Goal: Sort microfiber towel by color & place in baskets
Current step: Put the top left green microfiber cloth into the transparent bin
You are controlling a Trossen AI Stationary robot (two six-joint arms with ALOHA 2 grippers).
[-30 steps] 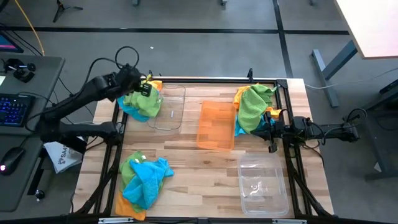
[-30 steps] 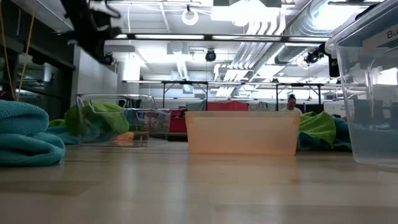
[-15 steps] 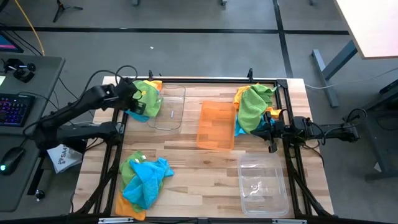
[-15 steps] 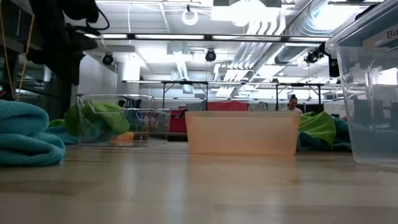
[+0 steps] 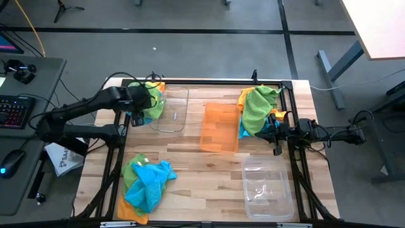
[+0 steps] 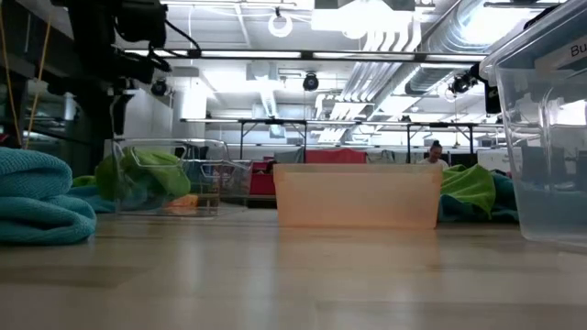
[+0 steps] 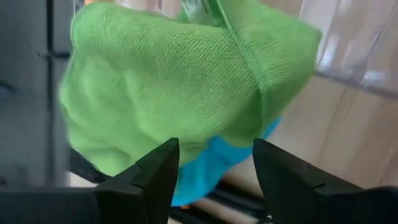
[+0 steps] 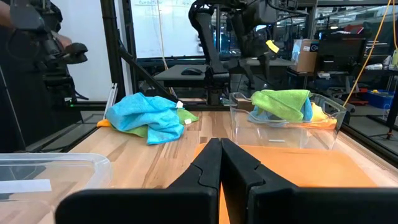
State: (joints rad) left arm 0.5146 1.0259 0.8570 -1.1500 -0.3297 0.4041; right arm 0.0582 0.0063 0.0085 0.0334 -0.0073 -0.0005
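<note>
A lime green microfiber towel [image 5: 154,101] lies on a blue one [image 7: 208,167] and an orange one at the left end of a clear basket [image 5: 174,111] at the far left. My left gripper [image 5: 143,106] stands open just left of this heap. In the left wrist view its fingers [image 7: 214,152] point at the green towel and the blue one shows between them; I cannot tell whether they touch. My right gripper [image 5: 276,134] is shut and waits at the right, beside another heap of towels [image 5: 256,109].
An orange basket [image 5: 219,128] stands in the middle of the table and a second clear basket [image 5: 267,185] at the near right. A third heap of green, blue and orange towels [image 5: 147,183] lies at the near left. A black frame rims the table.
My left arm has sunk lower, and its gripper has gone down and a little toward the table's near edge, ending beside the green towel. The towel heap in the clear basket has kept its place.
</note>
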